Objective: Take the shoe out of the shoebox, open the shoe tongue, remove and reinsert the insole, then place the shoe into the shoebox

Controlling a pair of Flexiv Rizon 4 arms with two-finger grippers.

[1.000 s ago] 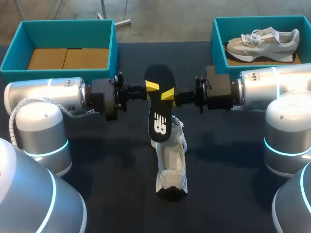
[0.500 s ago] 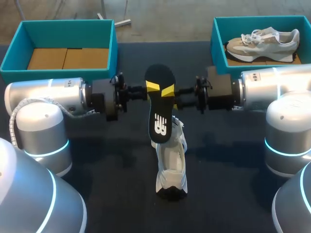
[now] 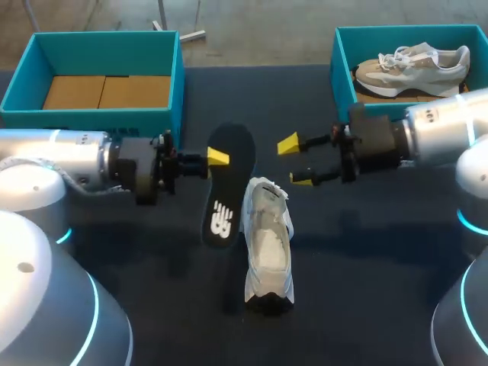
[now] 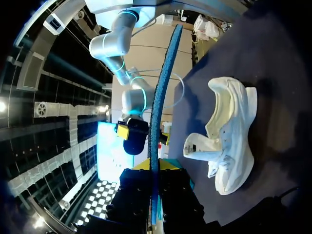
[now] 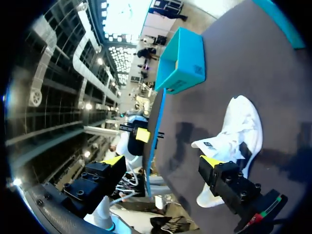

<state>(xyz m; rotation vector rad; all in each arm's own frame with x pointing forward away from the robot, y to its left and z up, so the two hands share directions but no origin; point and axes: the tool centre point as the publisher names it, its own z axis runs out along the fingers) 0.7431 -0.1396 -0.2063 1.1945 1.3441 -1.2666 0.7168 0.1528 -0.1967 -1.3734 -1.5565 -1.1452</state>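
Between my 2 grippers the shared grip is gone. 1 s ago both pinched the black insole [image 3: 226, 187] from opposite sides, above the white shoe [image 3: 268, 244]. Now only my left gripper [image 3: 216, 158] clamps it near its far end, with 1 yellow tip showing on top. My left arm has pulled back toward its own side. The insole went with it and now hangs tilted just beside the shoe, on my left gripper's side. In the left wrist view it runs edge-on between my fingers.

My right gripper [image 3: 296, 162] has let go and backed off to its side, fingers spread wide, apart from the insole.

The shoe hasn't moved. It sits on the dark table [image 3: 366, 252], nearer my base than both grippers. The teal shoebox [image 3: 99, 46] with the cardboard floor is beyond my left gripper.
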